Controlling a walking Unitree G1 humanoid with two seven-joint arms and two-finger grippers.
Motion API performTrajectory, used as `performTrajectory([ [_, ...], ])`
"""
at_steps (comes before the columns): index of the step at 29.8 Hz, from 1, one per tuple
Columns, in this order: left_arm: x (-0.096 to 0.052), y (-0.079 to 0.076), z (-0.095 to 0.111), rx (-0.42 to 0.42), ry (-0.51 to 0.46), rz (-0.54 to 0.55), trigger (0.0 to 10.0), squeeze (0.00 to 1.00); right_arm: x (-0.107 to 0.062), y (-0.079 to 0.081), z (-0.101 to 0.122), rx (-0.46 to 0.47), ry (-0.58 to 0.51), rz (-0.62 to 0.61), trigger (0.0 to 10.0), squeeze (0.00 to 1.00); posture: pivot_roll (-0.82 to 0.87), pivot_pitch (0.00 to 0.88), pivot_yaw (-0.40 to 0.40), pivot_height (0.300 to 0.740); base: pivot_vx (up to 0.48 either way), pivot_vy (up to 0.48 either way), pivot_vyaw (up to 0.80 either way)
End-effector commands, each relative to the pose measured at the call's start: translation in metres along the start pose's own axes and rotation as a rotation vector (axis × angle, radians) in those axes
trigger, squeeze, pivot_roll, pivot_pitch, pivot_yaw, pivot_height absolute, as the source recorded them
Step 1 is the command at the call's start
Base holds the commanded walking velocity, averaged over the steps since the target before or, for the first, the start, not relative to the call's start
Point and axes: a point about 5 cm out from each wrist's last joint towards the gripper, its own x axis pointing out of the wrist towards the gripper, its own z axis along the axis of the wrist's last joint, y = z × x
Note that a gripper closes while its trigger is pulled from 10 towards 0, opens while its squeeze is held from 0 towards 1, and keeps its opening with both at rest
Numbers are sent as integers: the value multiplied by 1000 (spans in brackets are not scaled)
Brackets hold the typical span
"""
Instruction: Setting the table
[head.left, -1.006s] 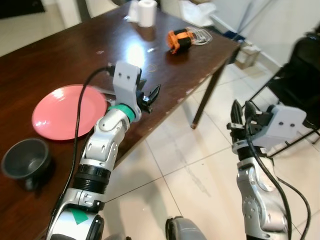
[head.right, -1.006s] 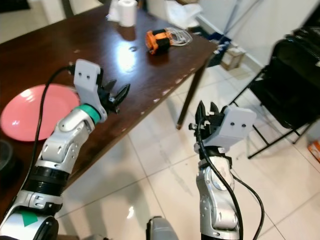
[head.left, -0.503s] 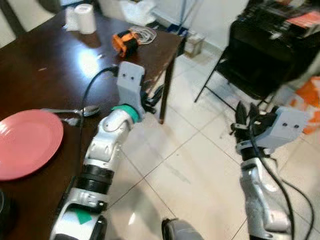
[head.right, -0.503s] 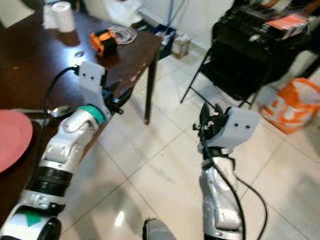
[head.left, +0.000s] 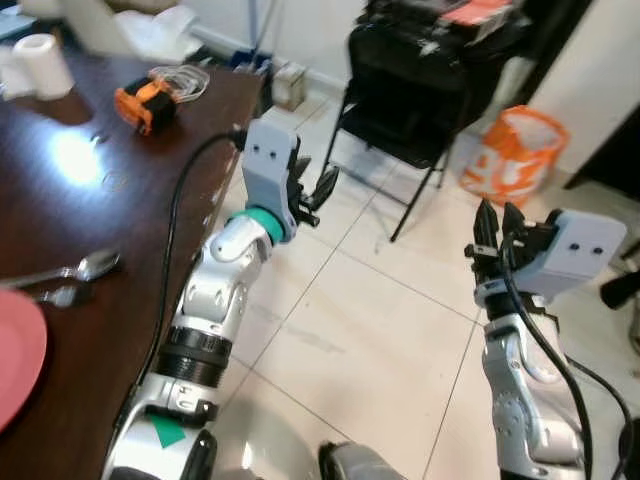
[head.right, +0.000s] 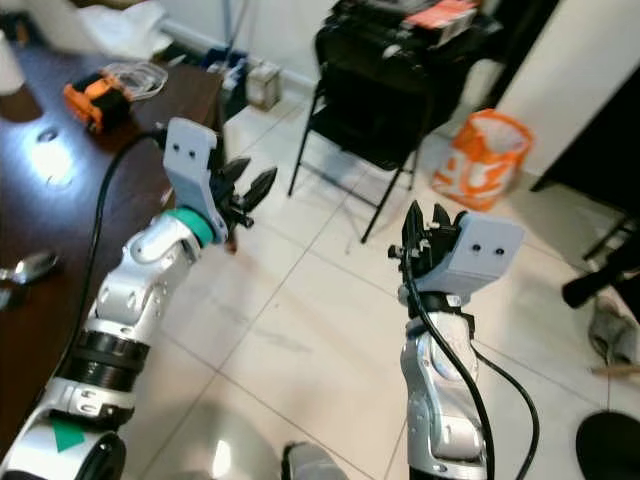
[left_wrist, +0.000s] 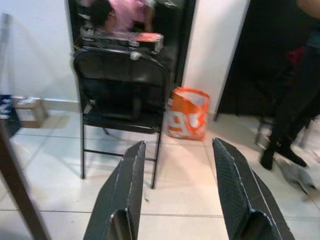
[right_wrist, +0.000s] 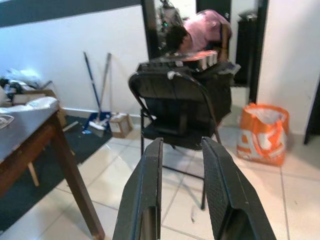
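The dark wooden desk runs along the left of the scene, its far corner near a black folding chair. At the near left edge a sliver of the pink plate lies on the desk, and just beyond it are a spoon and a fork with their heads turned toward the desk's right edge. Farther along sit an orange and black gadget with a coil of pale cord, and a white roll at the far left.

The left pincer is raised beside the desk's right edge, over the tiled floor, its two black fingers spread apart and holding nothing. The right pincer is up on the right, well apart from the desk, fingers with a narrow gap between them (nothing in it).

An orange bag stands on the floor right of the chair. In the wrist views a person in a pink top bends behind the chair.
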Motion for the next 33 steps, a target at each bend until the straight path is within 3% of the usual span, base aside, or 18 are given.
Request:
performTrajectory([
  [1, -1, 0, -8, -5, 27, 4, 10000, 0, -1, -2, -2, -2, 11, -6, 10000, 0, -25, 0, 38, 740, 0, 0, -788],
  [24, -2, 7, -9, 1, 30, 30, 10000, 0, 0, -2, -3, -10, 14, 1, 10000, 0, -25, 0, 33, 740, 0, 0, -797],
  [28, -5, 11, -15, 39, 50, 36, 10000, 0, 2, -1, -5, -57, 22, 18, 10000, 0, -13, 0, 30, 740, 0, 0, -714],
  [33, -9, 13, -25, 69, 85, 28, 10000, 0, 3, -4, -8, -134, 40, 27, 10000, 0, -6, 0, 26, 740, 0, 0, 0],
])
